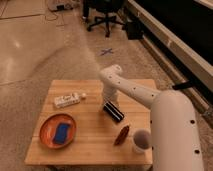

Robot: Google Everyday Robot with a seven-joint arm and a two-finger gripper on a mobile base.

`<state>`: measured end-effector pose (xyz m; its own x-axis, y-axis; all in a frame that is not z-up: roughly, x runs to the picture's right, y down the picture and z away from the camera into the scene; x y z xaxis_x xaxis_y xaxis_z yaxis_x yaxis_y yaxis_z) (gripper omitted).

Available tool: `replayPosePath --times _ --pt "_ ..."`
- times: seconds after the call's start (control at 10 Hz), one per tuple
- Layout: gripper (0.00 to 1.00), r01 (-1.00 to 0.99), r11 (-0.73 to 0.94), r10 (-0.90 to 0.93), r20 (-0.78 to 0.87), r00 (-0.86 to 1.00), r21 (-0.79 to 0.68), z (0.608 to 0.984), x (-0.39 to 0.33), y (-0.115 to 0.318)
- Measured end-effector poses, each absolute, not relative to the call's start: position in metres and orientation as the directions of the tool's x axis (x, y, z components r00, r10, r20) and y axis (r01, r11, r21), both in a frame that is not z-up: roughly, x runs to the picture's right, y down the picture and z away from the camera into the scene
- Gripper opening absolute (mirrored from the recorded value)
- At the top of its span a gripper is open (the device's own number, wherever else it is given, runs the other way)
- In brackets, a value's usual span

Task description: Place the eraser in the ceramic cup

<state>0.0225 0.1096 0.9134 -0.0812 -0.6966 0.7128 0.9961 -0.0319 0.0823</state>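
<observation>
A: Obs. The end effector (110, 101) hangs directly above the eraser (115, 112), over the end farther from the ceramic cup (141, 141). I cannot tell how wide it stands, nor whether it has any hold. The eraser lies flat, mid-table (95, 145).

B: Noted. The cup sits at the front right corner, well apart from the eraser. Risks?

A: Judgement: gripped at one end, the long block may swing, strike the rim and tip the cup.

B: Also, the dark red pointed object (121, 135) lies between the two, just beside the cup. A low carry could shove it against the cup.

A: The eraser also looks longer than the cup is tall. Released at a slant, it may lever the cup over, close to the table edge.
</observation>
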Motion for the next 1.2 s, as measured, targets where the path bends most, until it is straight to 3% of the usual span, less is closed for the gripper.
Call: replayPosePath --times 0.4,0.5,1.2 --pt "0.08 0.993 -0.028 -0.717 0.69 -0.1 0.115 0.906 0.016 0.105" --pt "0.02 0.993 -0.019 -0.721 0.686 -0.097 0.12 0.902 0.018 0.104" --pt "0.0 0.963 0.186 -0.805 0.593 0.035 0.195 0.834 0.056 0.043"
